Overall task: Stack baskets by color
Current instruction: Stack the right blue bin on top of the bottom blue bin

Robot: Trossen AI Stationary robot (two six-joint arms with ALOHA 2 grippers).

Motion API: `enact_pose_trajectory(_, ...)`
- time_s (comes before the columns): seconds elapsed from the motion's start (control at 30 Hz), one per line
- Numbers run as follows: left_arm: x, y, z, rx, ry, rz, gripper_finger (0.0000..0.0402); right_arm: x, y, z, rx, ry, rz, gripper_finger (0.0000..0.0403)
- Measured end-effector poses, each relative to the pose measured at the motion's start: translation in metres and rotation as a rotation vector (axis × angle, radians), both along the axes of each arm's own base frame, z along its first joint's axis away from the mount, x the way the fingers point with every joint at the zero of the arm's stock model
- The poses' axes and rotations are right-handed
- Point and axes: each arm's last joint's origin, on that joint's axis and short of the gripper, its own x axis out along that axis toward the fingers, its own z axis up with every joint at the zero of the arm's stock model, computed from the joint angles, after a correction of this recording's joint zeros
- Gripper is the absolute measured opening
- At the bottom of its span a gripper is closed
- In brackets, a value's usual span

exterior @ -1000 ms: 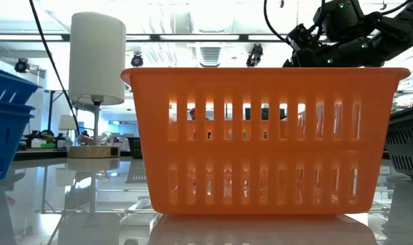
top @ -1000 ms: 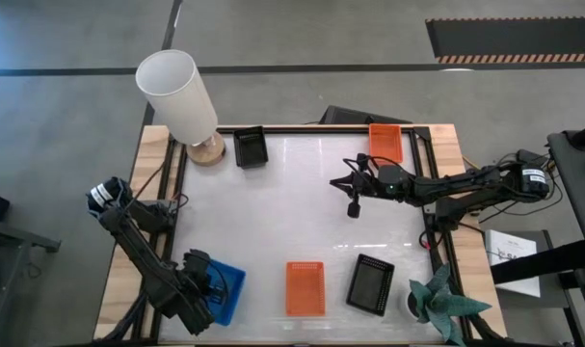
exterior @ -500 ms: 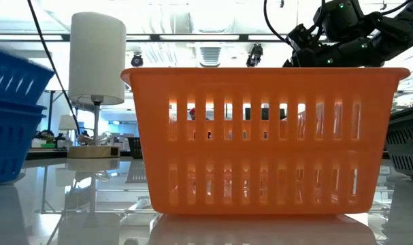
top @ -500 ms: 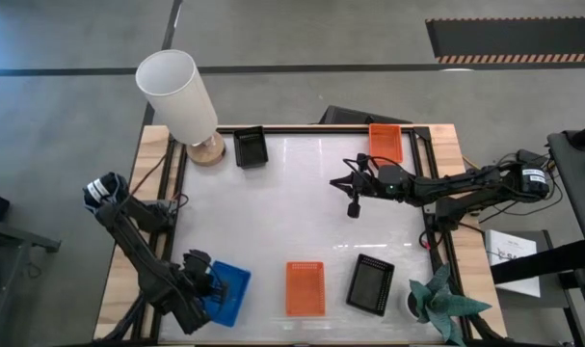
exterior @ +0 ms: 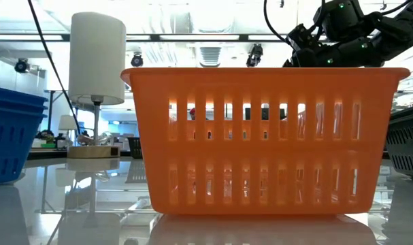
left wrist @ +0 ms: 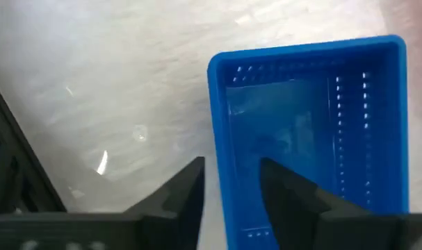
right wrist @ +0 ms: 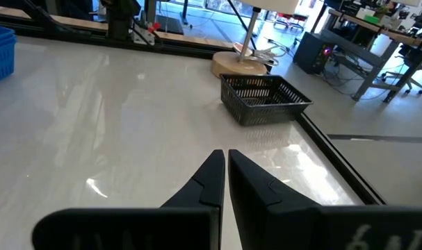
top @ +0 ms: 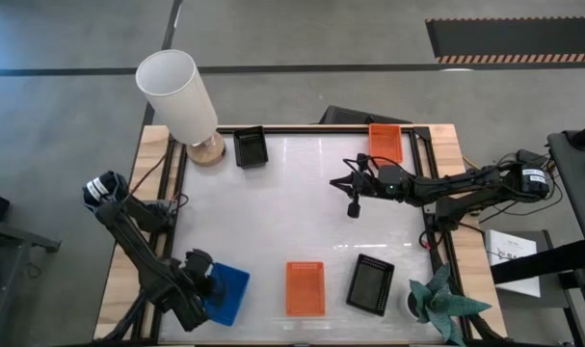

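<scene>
The blue baskets point(top: 229, 294) sit nested as one stack at the table's near left; the low view shows the blue stack point(exterior: 12, 136) level, with two rims close together. My left gripper point(top: 203, 287) points down over the stack's left side, open. In the left wrist view, one finger point(left wrist: 186, 191) stands outside the long side wall point(left wrist: 217, 139) and the other finger point(left wrist: 287, 198) stands inside. An orange basket point(top: 305, 287) and a black basket point(top: 370, 284) lie at the near edge. Another black basket point(top: 250, 146) and another orange basket point(top: 386, 142) lie at the far edge. My right gripper point(top: 354, 207) hovers shut over the table's middle right.
A white lampshade on a wooden foot point(top: 181, 101) stands at the far left corner. A green plant point(top: 441, 304) stands at the near right corner. A dark frame point(top: 422, 173) runs around the glossy white table top. Bare table shows at its middle point(top: 273, 212).
My left gripper has opened and let go of the upper blue basket. That basket was tilted above the lower one and has dropped level into it. My right arm has kept still.
</scene>
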Motion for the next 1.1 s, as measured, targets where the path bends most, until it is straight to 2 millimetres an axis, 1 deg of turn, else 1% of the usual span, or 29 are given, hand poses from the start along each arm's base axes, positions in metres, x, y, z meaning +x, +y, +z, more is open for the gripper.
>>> enact_pose_trajectory(0.1,0.000,0.002,0.005,0.017,-0.022,-0.130,0.0150,0.000,0.000,0.000,0.000,0.000,0.000,0.0013)
enact_pose_trajectory(0.2,0.007,0.006,0.009,0.058,-0.113,-0.280,0.0149,0.000,0.000,0.000,0.006,-0.001,-0.002,0.0013)
enact_pose_trajectory(0.3,0.022,0.010,0.004,0.054,-0.214,-0.415,0.0116,0.000,0.000,0.000,0.007,-0.002,-0.002,0.0013)
enact_pose_trajectory(0.4,0.037,0.013,-0.006,0.047,-0.319,-0.527,0.0065,0.000,0.000,0.000,0.007,-0.002,-0.002,0.0013)
enact_pose_trajectory(0.47,0.043,0.018,-0.015,0.048,-0.326,-0.560,0.0029,0.000,0.000,0.000,0.008,-0.002,-0.002,0.0013)
enact_pose_trajectory(0.53,0.044,0.024,-0.025,0.042,-0.306,-0.564,0.0008,0.000,0.000,0.001,0.007,-0.005,-0.002,0.0013)
enact_pose_trajectory(0.63,0.041,0.029,-0.035,0.053,-0.263,-0.568,0.0009,0.001,0.000,0.001,0.007,-0.005,-0.002,0.0013)
enact_pose_trajectory(0.77,0.038,0.033,-0.042,0.052,-0.232,-0.524,0.0010,0.001,0.000,0.001,0.007,-0.005,-0.002,0.0013)
enact_pose_trajectory(0.97,0.028,0.042,-0.046,0.091,-0.118,-0.440,0.0010,0.000,0.000,0.001,0.007,-0.005,-0.002,0.0013)
enact_pose_trajectory(1.1,0.025,0.044,-0.046,0.099,-0.087,-0.383,0.0010,0.000,0.000,0.000,0.008,0.002,-0.003,0.0013)
